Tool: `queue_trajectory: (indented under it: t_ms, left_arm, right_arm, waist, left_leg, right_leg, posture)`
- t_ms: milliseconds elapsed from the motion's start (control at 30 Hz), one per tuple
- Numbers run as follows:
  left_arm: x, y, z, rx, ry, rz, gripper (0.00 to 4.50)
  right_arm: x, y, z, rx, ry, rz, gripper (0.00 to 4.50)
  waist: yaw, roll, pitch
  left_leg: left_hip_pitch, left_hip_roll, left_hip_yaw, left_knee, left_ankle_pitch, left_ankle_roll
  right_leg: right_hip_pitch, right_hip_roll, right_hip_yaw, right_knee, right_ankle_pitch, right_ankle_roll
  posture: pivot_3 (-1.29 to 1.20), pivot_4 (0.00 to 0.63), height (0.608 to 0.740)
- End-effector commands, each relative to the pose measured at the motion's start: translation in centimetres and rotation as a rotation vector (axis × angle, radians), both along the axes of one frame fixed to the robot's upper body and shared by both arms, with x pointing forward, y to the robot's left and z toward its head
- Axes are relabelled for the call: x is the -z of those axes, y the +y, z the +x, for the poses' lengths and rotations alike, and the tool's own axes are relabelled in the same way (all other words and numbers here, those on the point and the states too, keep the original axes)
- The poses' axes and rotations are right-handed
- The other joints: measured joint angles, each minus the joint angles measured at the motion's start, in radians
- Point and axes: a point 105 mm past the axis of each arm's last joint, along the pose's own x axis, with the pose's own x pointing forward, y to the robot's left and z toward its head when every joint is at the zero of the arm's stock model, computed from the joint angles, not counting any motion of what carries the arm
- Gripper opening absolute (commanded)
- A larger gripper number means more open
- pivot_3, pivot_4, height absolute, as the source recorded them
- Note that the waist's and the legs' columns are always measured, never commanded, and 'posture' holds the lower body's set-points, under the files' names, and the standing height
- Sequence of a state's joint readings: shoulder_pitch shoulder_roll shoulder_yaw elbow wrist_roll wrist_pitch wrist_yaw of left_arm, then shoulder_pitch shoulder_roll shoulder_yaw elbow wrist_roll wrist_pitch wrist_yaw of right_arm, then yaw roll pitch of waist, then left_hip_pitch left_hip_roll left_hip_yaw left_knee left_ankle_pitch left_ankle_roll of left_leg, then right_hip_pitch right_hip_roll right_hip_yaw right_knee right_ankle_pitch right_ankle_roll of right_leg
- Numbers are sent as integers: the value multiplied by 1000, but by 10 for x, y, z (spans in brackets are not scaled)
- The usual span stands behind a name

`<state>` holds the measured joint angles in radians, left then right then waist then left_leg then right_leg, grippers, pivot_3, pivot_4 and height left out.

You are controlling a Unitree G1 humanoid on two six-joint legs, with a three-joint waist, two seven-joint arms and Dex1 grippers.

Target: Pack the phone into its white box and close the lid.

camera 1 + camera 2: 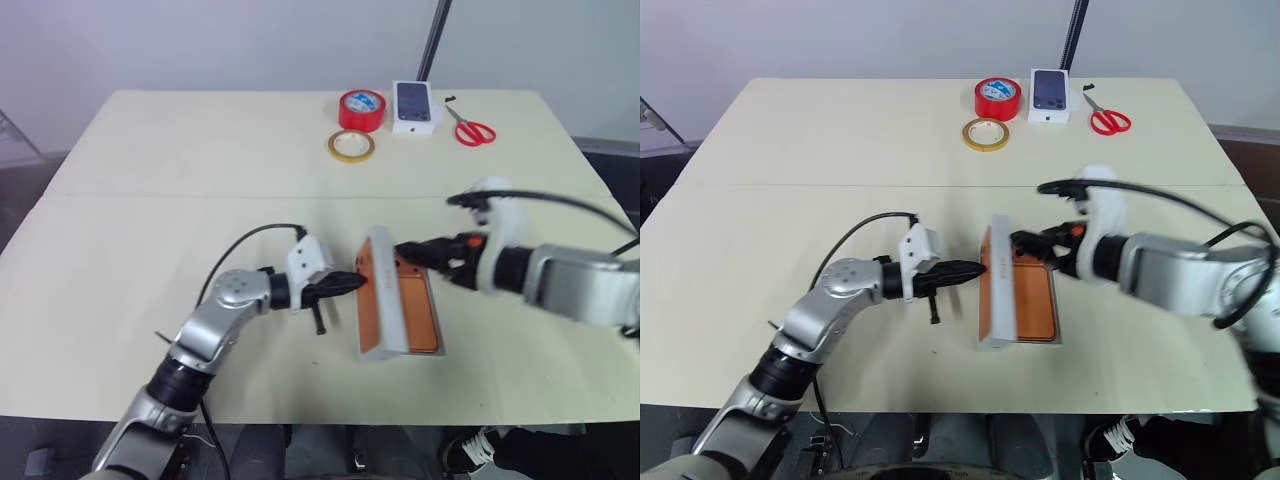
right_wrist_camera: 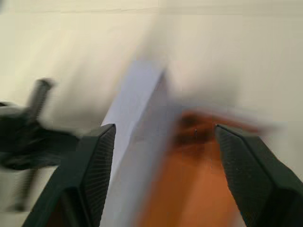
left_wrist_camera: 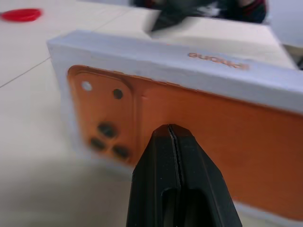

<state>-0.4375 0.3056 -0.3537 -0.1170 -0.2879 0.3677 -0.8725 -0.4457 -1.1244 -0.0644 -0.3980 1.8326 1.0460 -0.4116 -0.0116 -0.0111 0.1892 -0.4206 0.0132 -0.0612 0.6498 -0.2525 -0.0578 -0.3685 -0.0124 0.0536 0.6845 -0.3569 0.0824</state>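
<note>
With its two black fingers pressed together to a single point, the left gripper [image 1: 352, 283] is set against the printed outer face of the lid [image 1: 372, 300], grasping nothing; from the left wrist view the closed tip sits right on the orange phone picture, so I read it as a pusher, there to tip the cover over rather than to lift it. That lid stands on its long edge, leaning toward the right arm, its orange printed face turned to the left gripper and its white rim uppermost. Right beside it, flat on the table [image 1: 150, 180], lies the white box [image 1: 412, 318] showing an orange surface inside; I take that for the phone [image 1: 415, 312] already lying in the tray, though I cannot tell it apart from the glossy floor. On the far side, the right gripper [image 1: 420, 252] has its fingers spread, reaching in at the far end of lid and box; the right wrist view shows the gap between them with the lid's white edge and orange beyond, and nothing clamped. My guess is it is there to steady or guide the lid as it comes down. Closing looks like the step in hand, not yet done. Well apart at the far edge: a red tape roll [image 1: 361, 109], a yellow tape ring [image 1: 351, 146], a smaller box [image 1: 416, 106] with a dark phone picture, and red scissors [image 1: 470, 127].
</note>
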Motion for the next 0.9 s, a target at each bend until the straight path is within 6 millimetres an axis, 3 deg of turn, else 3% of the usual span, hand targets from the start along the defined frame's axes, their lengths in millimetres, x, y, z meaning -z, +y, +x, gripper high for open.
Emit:
queue_trajectory:
  t_ms: [33, 133, 267, 400, 533, 633, 767, 900]
  left_arm:
    - [0, -12, 0, 20, 7, 16, 0]
    - [-3, -17, 1, 25, 4, 6, 0]
    - [-12, -9, 8, -22, -6, -20, 0]
    - [-18, 12, 11, -59, 7, -4, 0]
    - [-13, 42, -2, -19, 69, 102, 0]
    - [-2, 52, -16, 47, 107, 197, 0]
    - [17, 47, -18, 54, 122, 287, 0]
    - [31, 27, -17, 74, 88, 324, 0]
  right_arm:
    - [0, -9, 0, -32, -34, -105, 1660]
    - [3, -14, 0, -52, -58, -188, 94]
    - [15, -22, -5, -115, -93, -419, 35]
    - [28, -24, -9, -182, -93, -528, 35]
    - [38, -19, -16, -263, -92, -570, 35]
    - [41, -17, -16, -289, -93, -572, 35]
    - [45, -15, -17, -319, -92, -579, 35]
    - [47, -13, -17, -338, -91, -583, 35]
  waist:
    - [-3, 2, -1]
    - [-2, 2, -1]
    - [0, 2, -1]
    - [0, 2, -1]
    - [-4, 2, -1]
    - [-2, 2, -1]
    - [6, 2, -1]
    - [2, 2, -1]
  left_leg:
    - [0, 0, 0, 0, 0, 0]
    - [-1, 0, 1, 0, 0, 0]
    - [-1, 0, 1, 1, 0, 0]
    - [-2, 0, 0, 1, 0, 0]
    - [-1, 1, 0, 1, 0, 0]
    - [-1, 1, 0, 1, 0, 0]
    - [-1, -1, 0, 2, 0, 0]
    - [-1, -2, 0, 2, 0, 0]
  right_leg:
    - [-1, 0, 0, 0, 0, 0]
    - [-3, 0, 2, 3, 0, 0]
    - [-3, 0, 2, 3, 0, 0]
    - [-3, -1, 1, 2, 0, 0]
    - [-4, 0, 1, 3, 0, 0]
    - [-4, 0, 1, 3, 0, 0]
    - [-2, -1, 0, 2, 0, 0]
    - [-2, -1, 0, 1, 0, 0]
  posture:
    - [0, 150, 740]
    - [0, 150, 740]
    - [0, 150, 740]
    - [0, 150, 740]
    - [0, 150, 740]
    - [0, 150, 740]
    - [0, 150, 740]
    - [0, 150, 740]
